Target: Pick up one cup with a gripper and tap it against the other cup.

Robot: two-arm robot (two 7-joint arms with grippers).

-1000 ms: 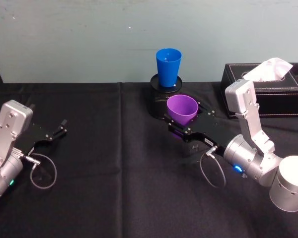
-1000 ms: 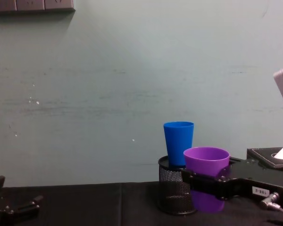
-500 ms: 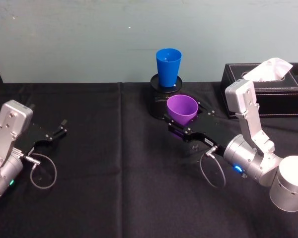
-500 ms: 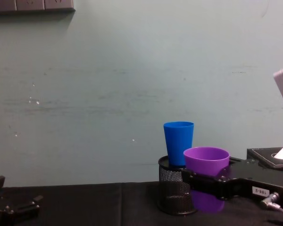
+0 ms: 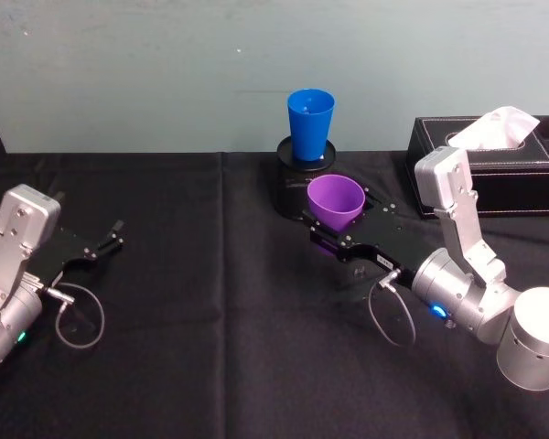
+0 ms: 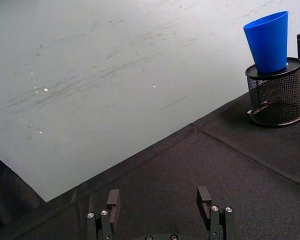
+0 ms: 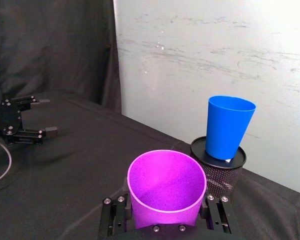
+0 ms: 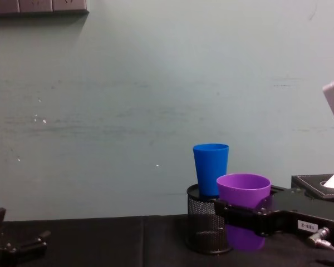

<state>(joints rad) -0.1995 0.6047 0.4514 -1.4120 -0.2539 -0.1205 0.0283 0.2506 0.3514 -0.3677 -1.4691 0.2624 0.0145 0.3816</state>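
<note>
At about 9 o'clock on the black cloth [image 5: 201, 302] we see the left gripper [image 5: 113, 235] parked, its fingers spread with nothing between them, well apart from both cups. At 12 o'clock, by the wall, the blue cup [image 5: 310, 123] stands upright with its base resting on the flat, closed top of an upturned black mesh holder [image 5: 293, 190]. Just beside the holder, the purple cup [image 5: 335, 203] sits upright, mouth up, clamped between the jaws of the right gripper [image 5: 339, 219], which reaches in from 4 o'clock. We cannot tell whether its base is clear of the cloth. From the purple cup the blue one lies at 11 o'clock, near but not touching, and higher. We judge the tap needs a short lift and push that way, or the rim meets the mesh instead. A tissue box [image 5: 494, 178] sits at 2 o'clock.
</note>
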